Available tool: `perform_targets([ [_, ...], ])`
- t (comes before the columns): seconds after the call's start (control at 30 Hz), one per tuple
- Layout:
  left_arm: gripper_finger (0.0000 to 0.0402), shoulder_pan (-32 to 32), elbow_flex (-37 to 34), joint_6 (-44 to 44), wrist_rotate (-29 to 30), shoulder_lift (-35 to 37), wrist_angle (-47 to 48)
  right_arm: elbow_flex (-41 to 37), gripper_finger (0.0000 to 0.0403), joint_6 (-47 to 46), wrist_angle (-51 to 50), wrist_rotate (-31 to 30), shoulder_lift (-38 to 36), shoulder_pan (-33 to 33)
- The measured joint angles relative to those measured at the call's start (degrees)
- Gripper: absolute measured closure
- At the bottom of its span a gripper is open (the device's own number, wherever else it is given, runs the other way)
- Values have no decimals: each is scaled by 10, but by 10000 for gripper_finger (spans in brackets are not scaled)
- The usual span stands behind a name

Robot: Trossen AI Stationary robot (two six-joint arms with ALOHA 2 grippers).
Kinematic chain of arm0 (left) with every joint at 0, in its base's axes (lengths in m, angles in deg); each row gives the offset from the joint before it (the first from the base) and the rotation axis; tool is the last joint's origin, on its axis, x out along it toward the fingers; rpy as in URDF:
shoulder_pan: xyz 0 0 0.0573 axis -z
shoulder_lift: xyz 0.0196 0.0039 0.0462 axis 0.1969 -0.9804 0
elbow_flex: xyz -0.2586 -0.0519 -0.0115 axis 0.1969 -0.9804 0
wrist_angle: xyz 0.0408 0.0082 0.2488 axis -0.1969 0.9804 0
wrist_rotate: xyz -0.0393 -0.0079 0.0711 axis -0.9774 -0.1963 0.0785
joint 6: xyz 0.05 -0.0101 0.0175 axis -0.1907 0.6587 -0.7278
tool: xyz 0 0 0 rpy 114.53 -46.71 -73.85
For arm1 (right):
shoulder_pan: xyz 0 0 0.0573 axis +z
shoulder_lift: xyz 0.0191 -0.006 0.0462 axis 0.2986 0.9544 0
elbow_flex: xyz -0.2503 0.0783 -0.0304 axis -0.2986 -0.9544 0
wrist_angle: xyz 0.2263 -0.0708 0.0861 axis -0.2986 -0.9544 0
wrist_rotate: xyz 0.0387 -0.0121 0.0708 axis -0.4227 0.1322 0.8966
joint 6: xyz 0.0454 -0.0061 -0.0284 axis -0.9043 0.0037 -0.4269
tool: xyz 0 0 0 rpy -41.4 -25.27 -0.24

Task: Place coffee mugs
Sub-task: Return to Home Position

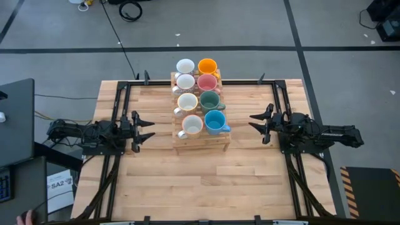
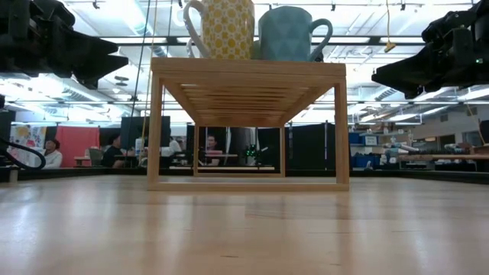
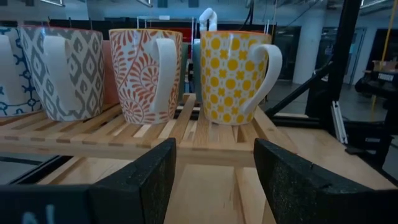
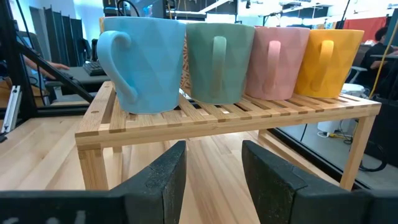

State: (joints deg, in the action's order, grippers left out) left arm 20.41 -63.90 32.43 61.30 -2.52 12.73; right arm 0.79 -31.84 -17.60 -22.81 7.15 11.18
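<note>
Both arms hung on either side of the slatted pale wooden shelf (image 1: 200, 145), well apart from it; the left gripper (image 1: 149, 128) had its fingers spread apart and empty; the right gripper (image 1: 252, 122) likewise stood parted with nothing between its fingers. Nearest on the shelf stood the white ceramic mug with yellow dots (image 3: 233, 78) beside the pale blue ceramic mug (image 4: 146, 62); behind them came the white mug with an orange-red leaf pattern (image 3: 146, 74) and the dull green mug (image 4: 217, 59); then the white mug with grey diamonds (image 3: 62, 71) and the pink mug (image 4: 277, 62); farthest, the white mug with a blue pattern (image 3: 9, 71) and the orange mug (image 4: 326, 56). All eight stood upright in two rows, none on the light wooden table (image 1: 250, 187); the placing looked finished, with the arms already at rest. The high view showed the left row as plain white rims; only the left wrist view revealed all the patterns. The low view showed just the two nearest mugs, the six behind hidden; it also showed people (image 2: 52, 151) seated in the room beyond.
</note>
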Motion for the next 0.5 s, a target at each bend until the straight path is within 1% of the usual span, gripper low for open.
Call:
perform_targets([
  [0.5, 178, 0, 0, 0, 0, 0, 4, 0, 241, 0, 0, 0, 0, 0],
])
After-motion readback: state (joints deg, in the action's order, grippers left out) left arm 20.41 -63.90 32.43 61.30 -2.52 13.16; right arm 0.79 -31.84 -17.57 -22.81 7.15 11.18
